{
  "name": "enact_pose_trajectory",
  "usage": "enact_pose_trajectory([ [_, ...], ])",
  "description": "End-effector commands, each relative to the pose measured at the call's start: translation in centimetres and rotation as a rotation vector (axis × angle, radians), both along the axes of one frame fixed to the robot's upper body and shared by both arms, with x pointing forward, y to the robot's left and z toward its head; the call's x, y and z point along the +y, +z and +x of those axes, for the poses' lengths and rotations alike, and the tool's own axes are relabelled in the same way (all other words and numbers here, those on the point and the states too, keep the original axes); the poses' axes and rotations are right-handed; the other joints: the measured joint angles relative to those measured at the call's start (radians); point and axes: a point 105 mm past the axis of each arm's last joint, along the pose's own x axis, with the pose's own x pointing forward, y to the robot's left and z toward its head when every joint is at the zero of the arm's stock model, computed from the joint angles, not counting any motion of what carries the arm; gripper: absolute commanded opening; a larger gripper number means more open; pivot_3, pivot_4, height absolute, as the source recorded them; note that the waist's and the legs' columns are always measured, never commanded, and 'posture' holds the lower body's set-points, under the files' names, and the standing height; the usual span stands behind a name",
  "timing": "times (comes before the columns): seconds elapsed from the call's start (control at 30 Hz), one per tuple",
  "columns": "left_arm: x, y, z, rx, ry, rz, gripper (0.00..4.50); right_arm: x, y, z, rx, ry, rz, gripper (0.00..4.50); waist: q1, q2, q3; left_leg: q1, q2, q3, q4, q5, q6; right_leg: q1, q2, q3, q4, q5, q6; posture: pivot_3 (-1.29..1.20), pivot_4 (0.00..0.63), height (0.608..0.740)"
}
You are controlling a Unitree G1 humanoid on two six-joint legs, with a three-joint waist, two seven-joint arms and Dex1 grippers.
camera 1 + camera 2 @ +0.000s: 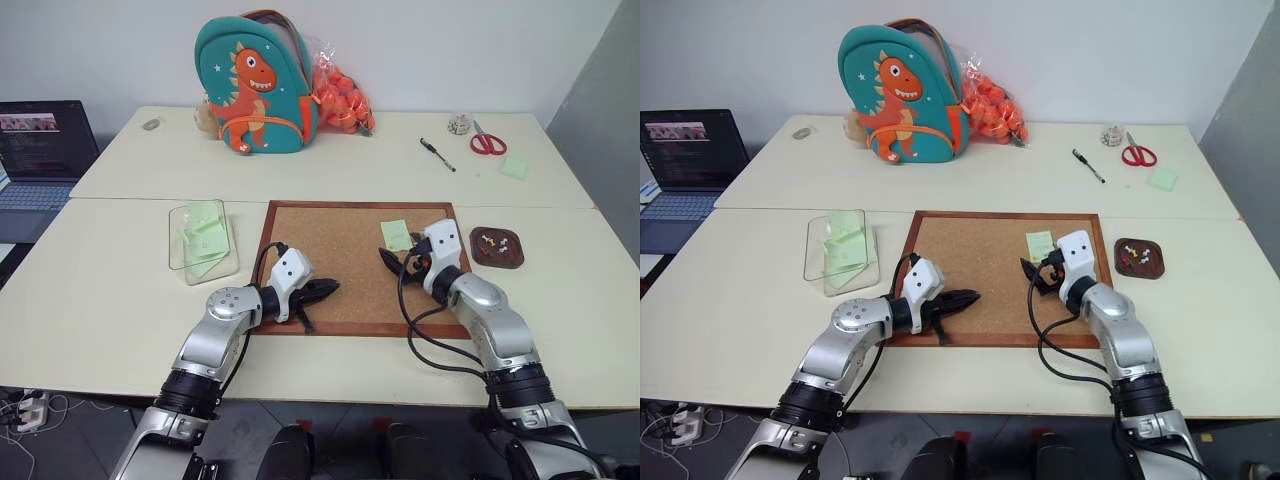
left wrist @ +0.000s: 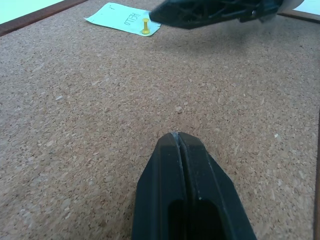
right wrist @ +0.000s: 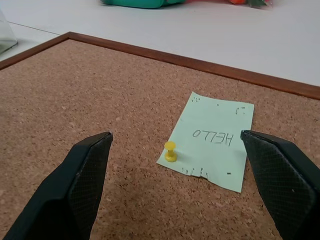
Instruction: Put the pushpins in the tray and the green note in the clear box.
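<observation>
Both grippers are seen low over the cork board (image 1: 350, 262), nearest the camera. Left gripper (image 1: 325, 291) is held over the board's near-left part, fingers pressed fully together, nothing gripped; bare cork is seen ahead of it in the left wrist view. Right gripper (image 3: 175, 165) is held over the board's right part, jaws spread wide and empty, with the green note (image 3: 210, 140) lying between the two fingers (image 3: 85, 170) in the right wrist view. That note is pinned flat near the board's far-right corner by a yellow pushpin (image 3: 170, 151) at one note edge; "HELLO" is written on it. Whether the fingers touch the cork cannot be told. Board frame edge runs just beyond the note. Tray (image 1: 497, 248) is set on the table (image 1: 100, 290) just right of the board, close to its frame, with several pushpins (image 1: 490, 240) already inside. Clear box (image 1: 203, 240) is placed left of the board, near its far-left corner, with pale green paper in it. Open tabletop is left on both outer sides and along the near edge. Dinosaur backpack (image 1: 258, 85), bag of orange balls (image 1: 342, 95), pen (image 1: 437, 154), scissors (image 1: 487, 140) and a green pad (image 1: 515, 167) are kept at the far side; a laptop (image 1: 40, 150) is at far left.
</observation>
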Motion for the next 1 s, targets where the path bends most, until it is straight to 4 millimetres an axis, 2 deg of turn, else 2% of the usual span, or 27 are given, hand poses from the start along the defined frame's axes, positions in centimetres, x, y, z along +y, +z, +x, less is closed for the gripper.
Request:
enact_pose_trajectory([
  [0.03,-0.7,-2.4,-1.2,0.089,-0.034,0.03,0.0,0.9,1.6,0.5,-0.069,0.021,0.009,4.35,0.0,0.0,0.0,0.0,0.0,0.0,0.0,0.0,0.0,0.0,0.0,0.0,0.0,0.0,0.0,0.0,0.15,0.74],
  [0.17,-0.8,-2.3,-1.3,0.088,-0.036,0.031,0.0,1.1,1.3,0.7,-0.065,0.022,-0.002,4.35,0.0,0.0,0.0,0.0,0.0,0.0,0.0,0.0,0.0,0.0,0.0,0.0,0.0,0.0,0.0,0.0,0.15,0.74],
  [0.3,-0.8,-2.3,-1.3,0.087,-0.038,0.032,0.0,1.0,1.0,1.1,-0.06,0.013,-0.021,3.64,0.0,0.0,0.0,0.0,0.0,0.0,0.0,0.0,0.0,0.0,0.0,0.0,0.0,0.0,0.0,0.0,0.15,0.74],
  [0.67,-0.7,-2.4,-1.5,0.09,-0.033,0.034,0.0,1.0,0.6,1.3,-0.047,0.012,-0.026,1.22,-0.001,0.0,0.0,0.0,0.0,0.0,0.0,0.0,0.0,0.0,0.0,0.0,0.0,0.0,0.0,0.0,0.15,0.74],
  [0.83,-0.6,-2.4,-1.5,0.09,-0.03,0.035,0.0,1.1,0.4,1.3,-0.042,0.016,-0.025,0.33,-0.002,0.0,0.0,0.0,0.0,0.0,0.0,0.0,0.0,0.0,0.0,0.0,0.0,0.0,0.0,0.0,0.15,0.74],
  [0.9,-0.5,-2.4,-1.5,0.091,-0.029,0.036,0.0,1.1,0.4,1.3,-0.04,0.017,-0.025,0.04,-0.002,0.0,0.0,0.0,0.0,0.0,0.0,0.0,0.0,0.0,0.0,0.0,0.0,0.0,0.0,0.0,0.15,0.74],
  [1.0,-0.5,-2.5,-1.6,0.091,-0.029,0.036,0.0,1.1,0.4,1.2,-0.041,0.017,-0.023,0.04,-0.002,0.0,0.0,0.0,0.0,0.0,0.0,0.0,0.0,0.0,0.0,0.0,0.0,0.0,0.0,0.0,0.15,0.74],
])
